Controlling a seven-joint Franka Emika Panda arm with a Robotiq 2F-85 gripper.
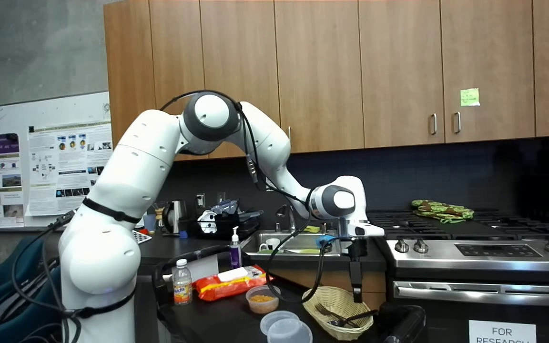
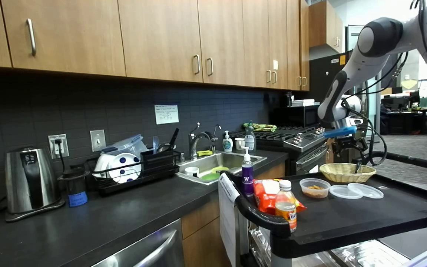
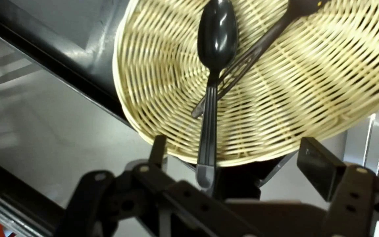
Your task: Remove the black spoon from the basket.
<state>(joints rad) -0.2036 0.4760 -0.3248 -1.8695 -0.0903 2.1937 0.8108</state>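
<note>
Black and long, the spoon [image 3: 212, 93] lies in the round tan woven basket [image 3: 150, 75] by the black cart's [image 2: 347, 211] edge. The dark two-finger gripper [image 3: 234, 156] is spread wide, one side closer, so squeezing could shove the spoon or catch the dark fork [image 3: 265, 40] underneath.

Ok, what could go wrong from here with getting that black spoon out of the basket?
The black spoon lies across a brownish utensil, so lifting might drag that along. The spoon's handle reaches over the rim of the basket, so the open tool, if lowered there, may snag the weave. In the wrist view the handle sits nearer one finger, so closing could push the spoon sideways before gripping.
</note>
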